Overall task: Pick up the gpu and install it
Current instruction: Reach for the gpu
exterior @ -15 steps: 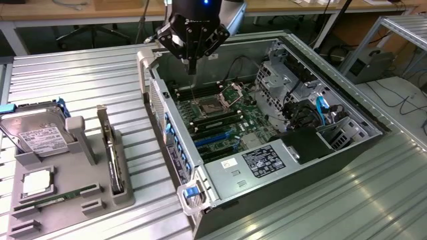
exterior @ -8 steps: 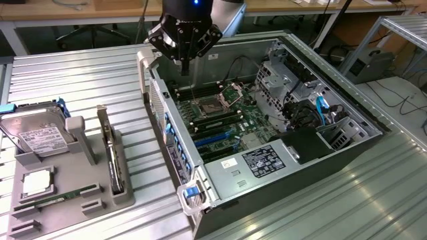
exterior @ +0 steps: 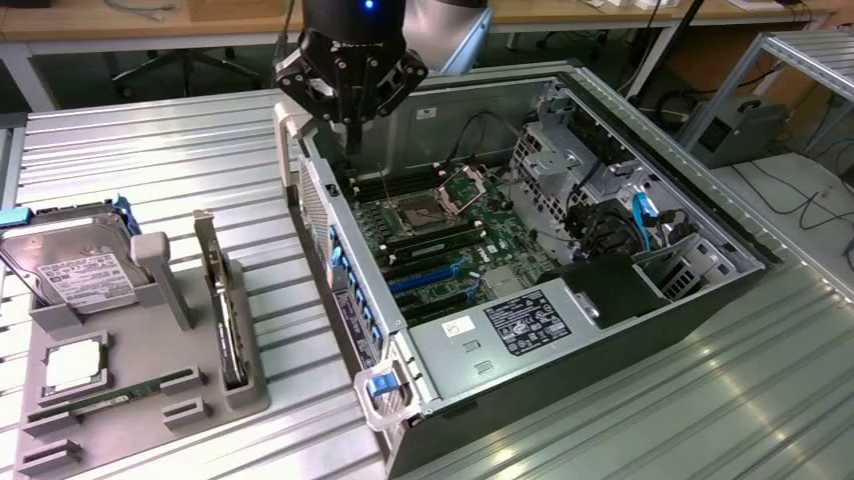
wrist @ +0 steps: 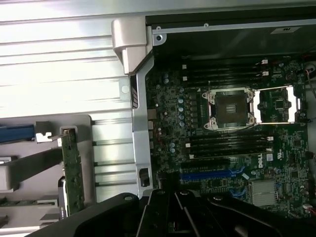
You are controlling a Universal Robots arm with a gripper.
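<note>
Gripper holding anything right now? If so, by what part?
Nothing is held. The gripper is shut and empty above the open case; the gpu stands on edge in the gray stand.

Table [exterior: 160,150] ribbed shiny metal, holder [exterior: 154,285] matt grey plastic, gpu [exterior: 227,320] w/ silver metal bracket.
</note>
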